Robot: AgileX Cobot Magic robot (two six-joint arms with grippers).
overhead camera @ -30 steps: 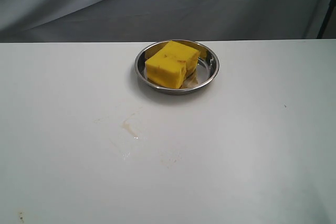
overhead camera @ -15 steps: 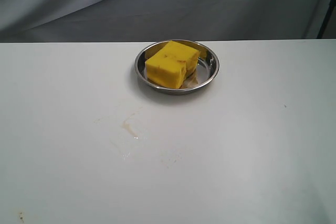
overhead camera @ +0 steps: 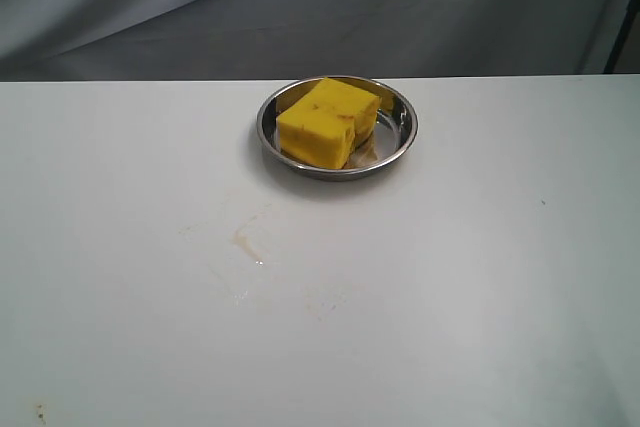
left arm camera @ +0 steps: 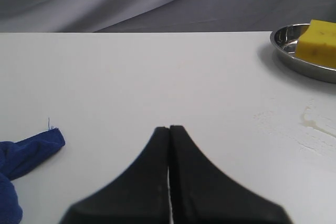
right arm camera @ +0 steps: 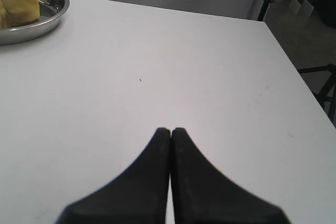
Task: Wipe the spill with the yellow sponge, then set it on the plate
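1. Exterior view: The yellow sponge sits in the plate. The spill is only a faint brownish mark on the white table. It is near the plate but not touching it. No gripper shows in this view.

2. Left wrist view: The left gripper has its jaws pressed together, and they hold nothing. The spill lies ahead of the jaws, toward the other arm's side. The plate is farther ahead on that same side, with the yellow sponge in it. A blue cloth lies beside the jaws on the outer side, not touching them.

3. Right wrist view: The right gripper also has its jaws pressed together, and they hold nothing. The plate and the yellow sponge are well ahead of the jaws, toward the other arm's side. Only bare table lies between.

4. What step it looks like: The sponge is on the plate and the spill is nearly gone. I think the job is at its end, or almost.

5. What comes next: If the faint mark needs one more wipe, a gripper must first open its jaws wide, because the sponge is thick. Then it must reach over the plate's rim to grab it.

6. In the way: Nothing blocks either arm. The blue cloth is off to the side and apart from the spill.
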